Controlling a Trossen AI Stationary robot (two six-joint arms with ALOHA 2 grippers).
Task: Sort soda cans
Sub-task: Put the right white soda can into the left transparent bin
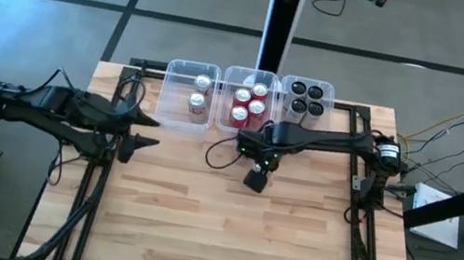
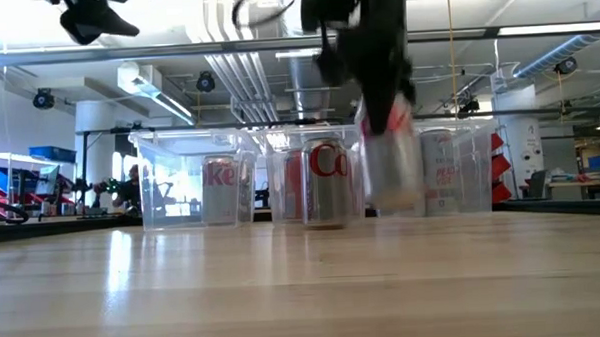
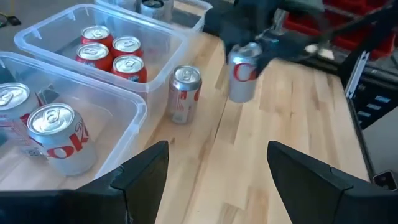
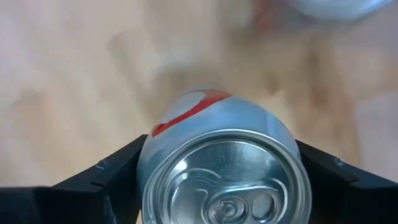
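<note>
Silver can (image 4: 224,163) with red lettering pinched in the right pincer (image 4: 221,171); left pincer (image 3: 217,171) spread.

Both arms are dark, near black, built of slim jointed links with thin black cables looping alongside them. The left pincer (image 3: 214,177) has 2 broad, flat, matte black fingers (image 3: 140,174) with angular edges. The right pincer (image 4: 221,168) has the same black wedge-shaped fingers.
</note>
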